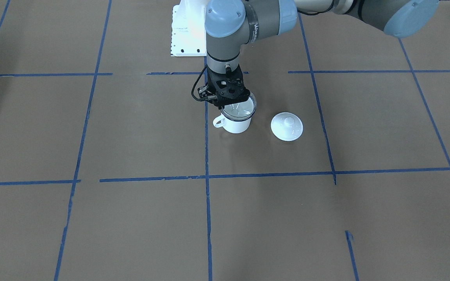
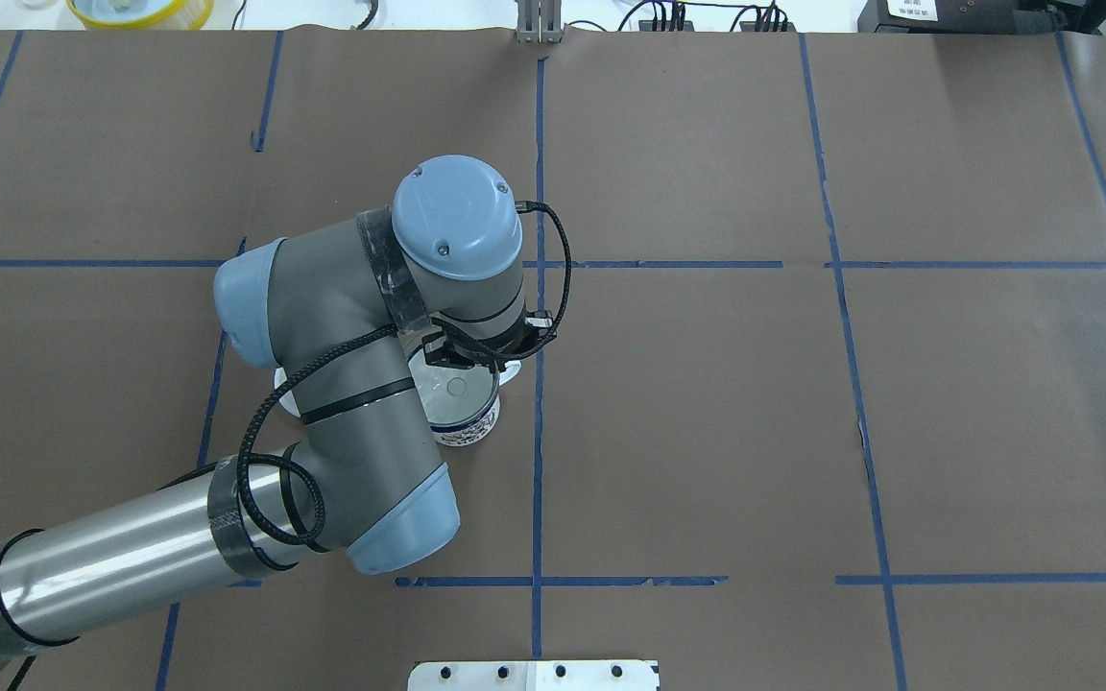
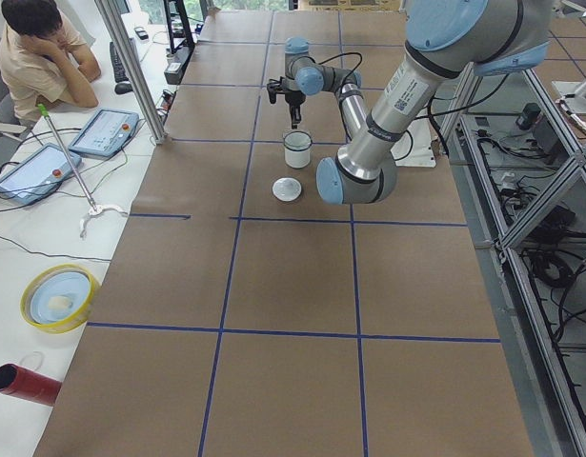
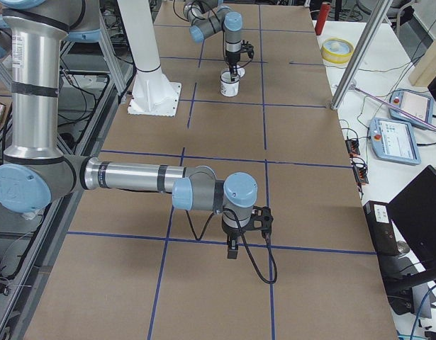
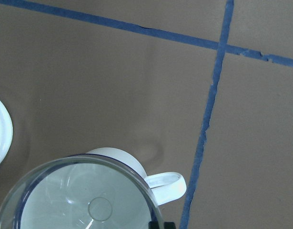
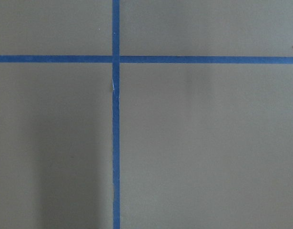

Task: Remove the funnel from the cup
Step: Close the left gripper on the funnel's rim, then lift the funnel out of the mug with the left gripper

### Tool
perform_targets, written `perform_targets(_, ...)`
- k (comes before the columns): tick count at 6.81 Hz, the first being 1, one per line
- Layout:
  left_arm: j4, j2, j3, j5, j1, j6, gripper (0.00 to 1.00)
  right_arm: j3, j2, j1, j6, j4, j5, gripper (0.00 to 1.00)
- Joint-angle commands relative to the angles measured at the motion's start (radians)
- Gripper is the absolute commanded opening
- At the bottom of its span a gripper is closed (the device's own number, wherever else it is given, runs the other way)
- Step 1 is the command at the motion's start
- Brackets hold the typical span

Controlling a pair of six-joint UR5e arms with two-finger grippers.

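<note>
Here's the small white enamel mug (image 1: 236,125), dark blue rim, and the clear plastic funnel (image 1: 242,108) sits in its mouth, spout pointing down. The left hand (image 1: 223,102) grips the funnel's rim on the mug's handle side. A white round knobbed lid (image 1: 286,126) lies just beside the mug, opposite the handle. The right hand (image 4: 232,253) hangs well apart from the mug over the brown tabletop (image 1: 131,136), and it is open and empty.

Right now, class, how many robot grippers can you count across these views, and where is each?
2. The left gripper is down at the rim of the funnel, above the cup. The right gripper hangs over the papered table, far from both.
</note>
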Motion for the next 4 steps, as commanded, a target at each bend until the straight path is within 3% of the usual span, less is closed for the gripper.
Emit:
perform_targets(1,0.174,-0.046,-0.106,0.000,-0.008,0.000,0.00,0.000,0.000,0.000,0.000,0.000,0.000,1.00)
perform_targets(3,0.324,-0.158,-0.151,0.000,-0.072,-0.001,0.00,0.000,0.000,0.000,0.000,0.000,0.000,1.00)
perform_targets(4,0.318,-0.152,-0.199,0.000,-0.124,-0.059,0.00,0.000,0.000,0.000,0.000,0.000,0.000,1.00)
